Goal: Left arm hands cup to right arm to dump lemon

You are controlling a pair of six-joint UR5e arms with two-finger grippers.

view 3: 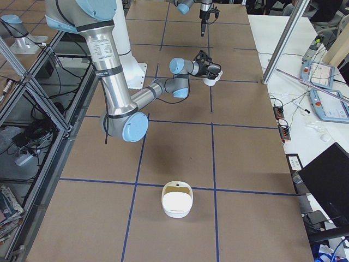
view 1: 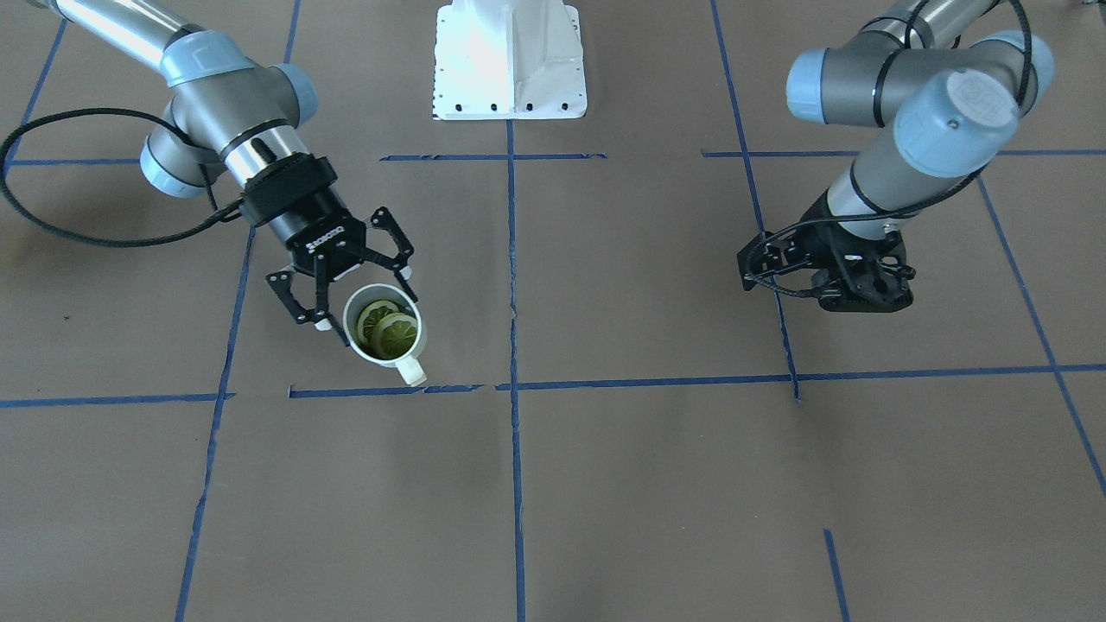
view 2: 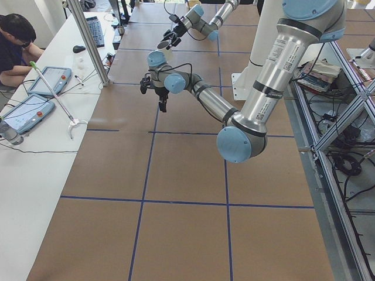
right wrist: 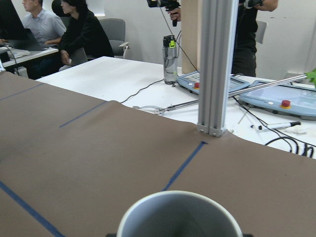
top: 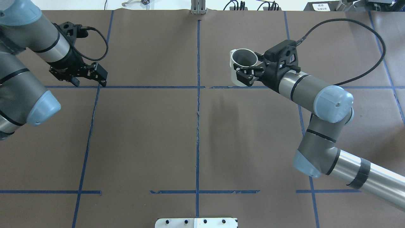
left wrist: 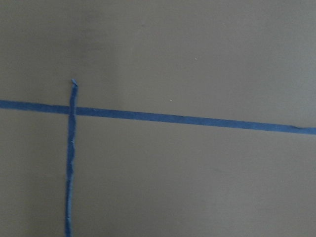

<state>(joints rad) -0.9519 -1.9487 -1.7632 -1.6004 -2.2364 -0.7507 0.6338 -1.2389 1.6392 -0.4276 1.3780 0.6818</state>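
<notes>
Overhead, the left gripper hangs over the left half of the table, fingers spread and empty. To the right, the right gripper clamps the cup above the table. That view shows only the cup's grey inside. The front-facing view shows two lemon slices in it.

The white cup is gripped by the right end effector, mouth up. Its handle points away from that end effector. Two round yellow-green lemon slices lie inside.
</notes>
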